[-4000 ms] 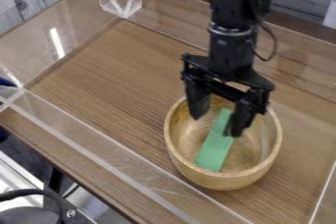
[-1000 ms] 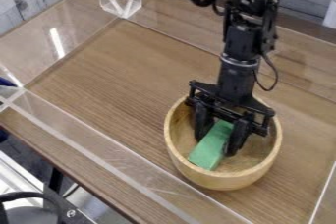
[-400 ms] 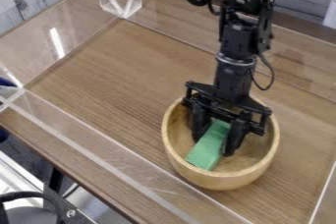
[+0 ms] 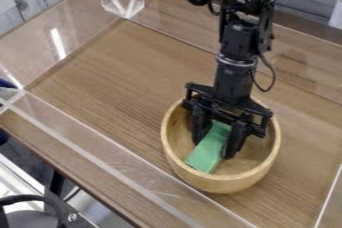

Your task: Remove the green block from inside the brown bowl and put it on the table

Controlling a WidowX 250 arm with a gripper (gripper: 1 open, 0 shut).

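The brown bowl (image 4: 265, 168) sits on the table (image 4: 120, 82) at the front right. Inside it the green block (image 4: 209, 156) lies tilted, its lower end toward the front of the bowl. My gripper (image 4: 223, 140) reaches steeply down into the bowl from a black arm. Its two dark fingers (image 4: 199, 132) stand on either side of the block's upper half and press against its long sides. The block's upper end is hidden behind the fingers.
Low clear acrylic walls (image 4: 54, 112) edge the table on the left and front. A clear V-shaped acrylic piece (image 4: 123, 0) stands at the back left corner. Bare wood surface stretches left of and behind the bowl.
Four seconds ago the gripper was already down in the bowl with its fingers at the block. Over the last second bowl and block have edged slightly left.
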